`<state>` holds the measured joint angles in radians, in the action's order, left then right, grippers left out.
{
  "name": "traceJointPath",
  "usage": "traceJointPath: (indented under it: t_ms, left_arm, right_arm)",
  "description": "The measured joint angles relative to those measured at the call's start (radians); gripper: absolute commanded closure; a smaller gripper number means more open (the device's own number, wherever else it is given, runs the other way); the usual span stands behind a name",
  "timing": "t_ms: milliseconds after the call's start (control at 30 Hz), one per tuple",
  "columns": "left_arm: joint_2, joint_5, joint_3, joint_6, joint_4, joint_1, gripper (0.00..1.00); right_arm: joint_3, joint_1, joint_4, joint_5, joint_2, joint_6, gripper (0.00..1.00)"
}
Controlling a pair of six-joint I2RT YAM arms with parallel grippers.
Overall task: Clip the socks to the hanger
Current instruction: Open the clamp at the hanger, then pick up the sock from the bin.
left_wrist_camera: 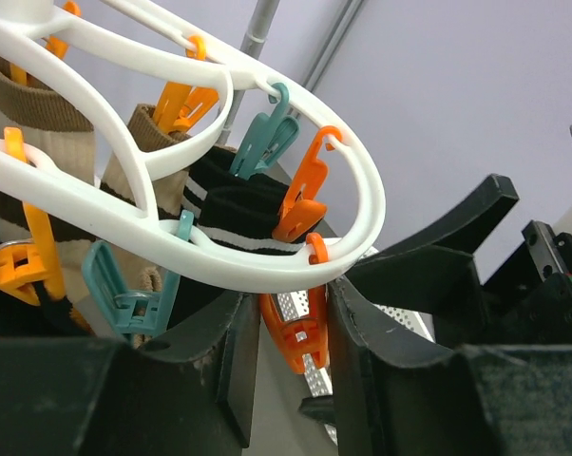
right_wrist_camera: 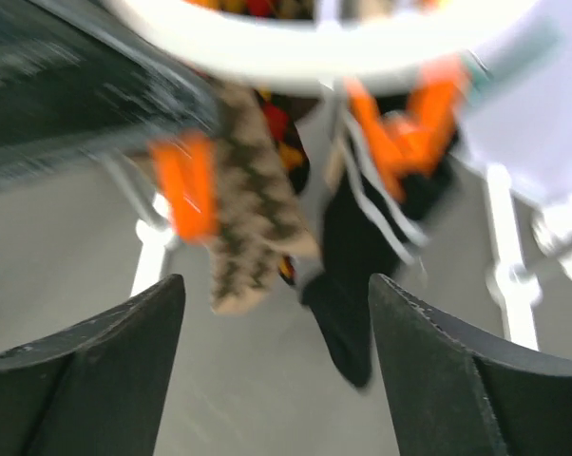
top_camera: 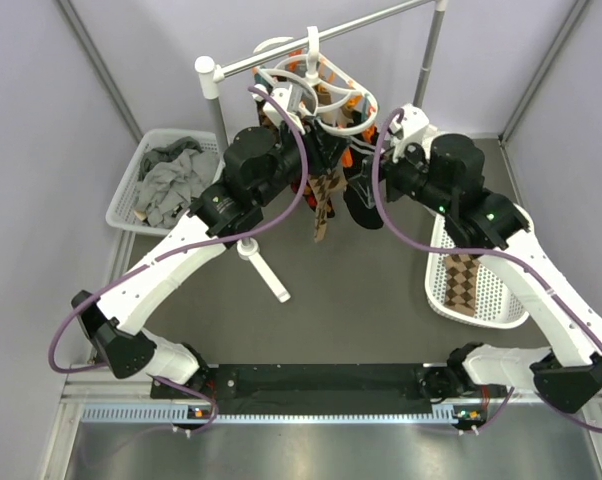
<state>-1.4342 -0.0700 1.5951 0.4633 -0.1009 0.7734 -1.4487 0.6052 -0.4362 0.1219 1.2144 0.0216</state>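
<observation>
The white oval hanger [top_camera: 364,108] hangs from the rail, with orange and teal clips. Argyle and other socks [top_camera: 323,205] hang from it, and a black striped sock [left_wrist_camera: 234,204] is clipped beside them. My left gripper [top_camera: 326,152] is up at the ring's near edge. In the left wrist view [left_wrist_camera: 288,302] it is closed round an orange clip [left_wrist_camera: 300,334] under the ring [left_wrist_camera: 267,271]. My right gripper [top_camera: 366,192] is wide open and empty [right_wrist_camera: 276,296], just beside the hanging socks [right_wrist_camera: 253,218]. One more argyle sock [top_camera: 464,284] lies in the right basket.
The white-and-silver rail stand [top_camera: 311,45] crosses the back, and its foot [top_camera: 266,272] reaches onto the dark table. A white basket [top_camera: 129,195] at the left holds plain grey socks [top_camera: 171,180]. Another white basket [top_camera: 501,300] sits at the right. Lavender-grey walls close in on both sides.
</observation>
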Motion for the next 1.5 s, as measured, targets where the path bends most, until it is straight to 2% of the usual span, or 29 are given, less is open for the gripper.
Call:
traceJointPath:
  t_ms: [167,467,700,900,1100,1233,1367,1500]
  left_arm:
    - [-0.006,-0.001,0.000,-0.017,0.005,0.000,0.97]
    - [-0.015,-0.001,0.000,-0.029,0.019,0.000,1.00]
    - [-0.015,0.011,0.000,-0.029,0.026,0.000,1.00]
    - [-0.014,0.018,0.000,-0.029,0.027,0.000,1.00]
    - [-0.004,0.018,0.000,-0.029,0.025,0.000,1.00]
    - [0.005,0.020,0.000,-0.029,0.025,0.000,1.00]
    - [0.005,0.020,0.000,-0.029,0.024,0.000,1.00]
    - [0.005,0.021,0.000,-0.029,0.024,0.000,1.00]
  right_arm:
    - [0.029,-0.069,-0.143,-0.145,-0.070,-0.055,0.21]
    - [0.265,-0.449,-0.273,-0.241,-0.094,-0.225,0.22]
    - [0.434,-0.691,-0.186,-0.227,0.027,-0.369,0.28]
    - [0.462,-0.821,-0.022,-0.195,0.188,-0.452,0.30]
    - [0.429,-0.873,0.082,-0.188,0.399,-0.470,0.40]
    - [0.360,-0.877,0.113,-0.189,0.518,-0.468,0.53]
    - [0.320,-0.877,0.119,-0.189,0.592,-0.467,0.55]
    - [0.313,-0.877,0.119,-0.191,0.599,-0.456,0.55]
